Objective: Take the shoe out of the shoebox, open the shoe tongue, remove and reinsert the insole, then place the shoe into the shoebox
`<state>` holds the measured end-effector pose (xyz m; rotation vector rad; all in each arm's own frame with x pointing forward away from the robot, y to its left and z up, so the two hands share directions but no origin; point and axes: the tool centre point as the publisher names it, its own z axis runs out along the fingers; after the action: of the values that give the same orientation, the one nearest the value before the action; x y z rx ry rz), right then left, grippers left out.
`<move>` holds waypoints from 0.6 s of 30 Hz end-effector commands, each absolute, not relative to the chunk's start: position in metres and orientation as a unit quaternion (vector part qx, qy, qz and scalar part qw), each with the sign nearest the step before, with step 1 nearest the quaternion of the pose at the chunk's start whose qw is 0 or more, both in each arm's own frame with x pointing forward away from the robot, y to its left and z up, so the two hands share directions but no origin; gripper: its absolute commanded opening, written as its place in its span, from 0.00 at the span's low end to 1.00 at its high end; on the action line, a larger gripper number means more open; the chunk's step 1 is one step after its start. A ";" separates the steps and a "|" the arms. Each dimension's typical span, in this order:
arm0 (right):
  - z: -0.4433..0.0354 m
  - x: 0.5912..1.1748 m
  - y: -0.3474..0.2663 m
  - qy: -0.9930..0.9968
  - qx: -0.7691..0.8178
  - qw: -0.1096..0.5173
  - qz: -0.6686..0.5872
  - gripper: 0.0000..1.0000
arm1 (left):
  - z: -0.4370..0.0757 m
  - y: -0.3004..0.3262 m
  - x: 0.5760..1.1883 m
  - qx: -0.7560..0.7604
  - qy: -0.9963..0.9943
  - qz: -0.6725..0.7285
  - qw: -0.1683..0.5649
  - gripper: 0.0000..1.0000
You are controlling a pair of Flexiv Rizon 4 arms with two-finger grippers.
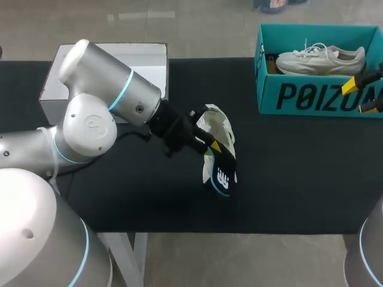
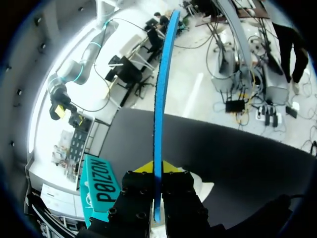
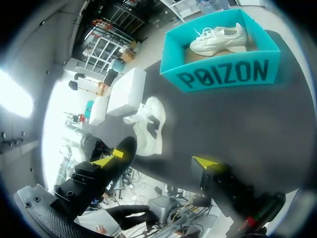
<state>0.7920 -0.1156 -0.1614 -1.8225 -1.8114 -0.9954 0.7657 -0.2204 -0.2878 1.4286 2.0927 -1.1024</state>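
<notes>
Black table (image 1: 299, 179) runs under everything, and near its middle my left gripper (image 1: 208, 145) is clamped on the insole (image 1: 220, 170), both fingers pressing its flat faces close to one end. The left wrist view shows it edge-on, a thin blue strip running straight out ahead of the fingers. I judge it light and springy: it should bend if pushed on end, and it could slip or twist in a pinch this near the edge. It would be better steered by its end and fed toe-first than forced. The shoe (image 1: 220, 122) it belongs to lies on the table just beside and partly under the insole, white and soft-sided. I expect it to slide or tip unless something steadies it. The heel collar looks like the firmest place to take hold of it. My right gripper (image 3: 158, 157) hangs well apart from it near the table's right edge, its fingers spread wide and holding nothing. The teal shoebox (image 1: 311, 98) stands in the far right corner, close to that gripper, with a second shoe (image 1: 320, 60) lying inside. That leaves limited room for this one. A white box (image 1: 114, 60) sits at the far left, behind my left arm and out of the way.
</notes>
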 end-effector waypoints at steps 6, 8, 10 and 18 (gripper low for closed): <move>-0.161 0.791 -0.115 -0.645 -0.650 0.191 -0.353 1.00 | -0.292 -0.224 0.778 0.513 0.743 -0.389 0.183 0.00; -0.161 0.791 -0.115 -0.645 -0.650 0.191 -0.353 1.00 | -0.292 -0.224 0.778 0.513 0.743 -0.389 0.183 0.00; -0.161 0.791 -0.115 -0.645 -0.650 0.191 -0.353 1.00 | -0.292 -0.224 0.778 0.513 0.743 -0.389 0.183 0.00; -0.161 0.791 -0.115 -0.645 -0.650 0.191 -0.353 1.00 | -0.290 -0.222 0.778 0.510 0.733 -0.417 0.172 0.00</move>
<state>0.7919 -0.1154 -0.1613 -1.8233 -1.8120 -0.9941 0.7729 -0.2255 -0.2879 1.4335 2.0966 -1.1506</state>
